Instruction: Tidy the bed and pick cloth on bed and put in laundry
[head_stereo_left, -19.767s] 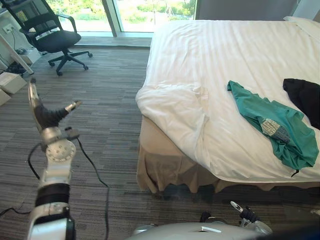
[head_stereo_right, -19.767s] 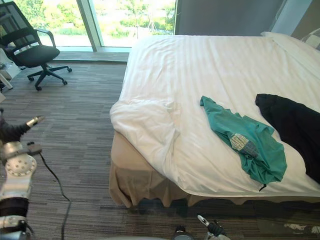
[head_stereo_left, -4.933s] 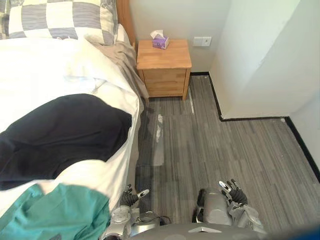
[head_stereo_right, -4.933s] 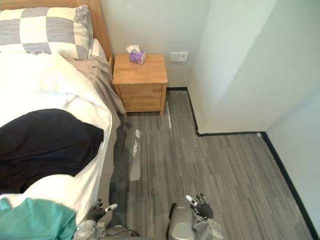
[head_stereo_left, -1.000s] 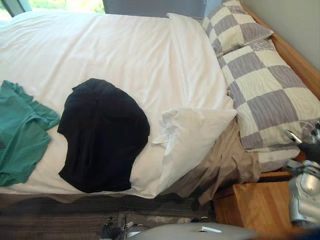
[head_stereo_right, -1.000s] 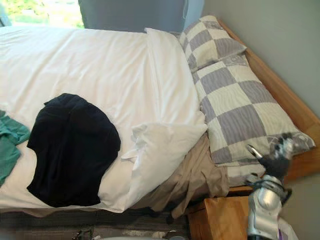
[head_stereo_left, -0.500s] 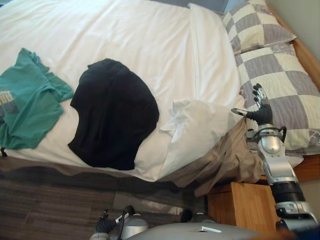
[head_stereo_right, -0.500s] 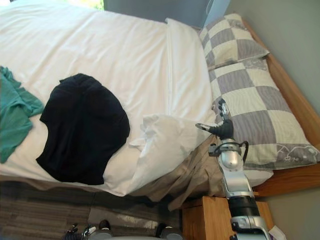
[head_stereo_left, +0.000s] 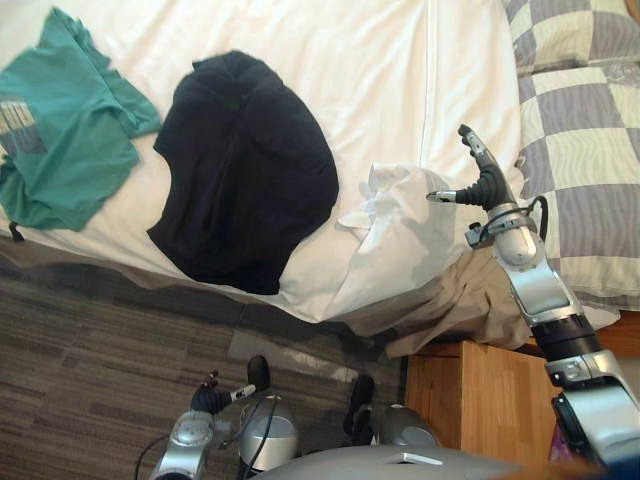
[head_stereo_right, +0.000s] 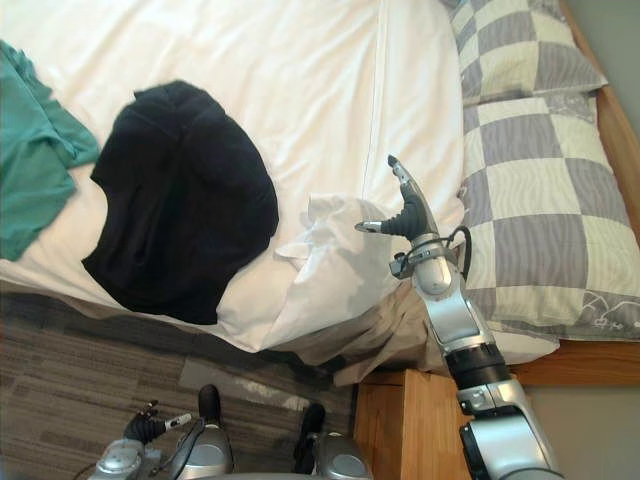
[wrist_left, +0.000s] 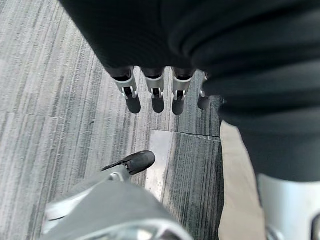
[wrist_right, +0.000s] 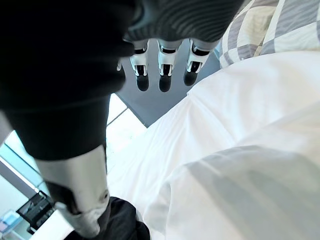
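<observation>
Nearest you, the left hand (head_stereo_left: 212, 398) hangs low over the grey striped carpet (head_stereo_left: 90, 330), fingers relaxed and holding nothing. To its right stands the smooth wooden nightstand (head_stereo_left: 480, 385). At the bed's near edge, a soft white duvet corner (head_stereo_left: 395, 235) lies turned back in rumpled folds, baring the limp beige sheet (head_stereo_left: 460, 305). Your right hand (head_stereo_left: 487, 185) hovers at that corner's right edge, fingers straight, thumb spread, empty. You look to be on the tidying step: lower, pinch the corner and draw it over the bare sheet. Left of it the black cloth (head_stereo_left: 245, 165) lies on the duvet in a matte rounded heap. The thin, creased teal cloth (head_stereo_left: 65, 120) lies farther left. Neither is picked up yet. Plump grey-checked pillows (head_stereo_left: 580, 150) sit far right
</observation>
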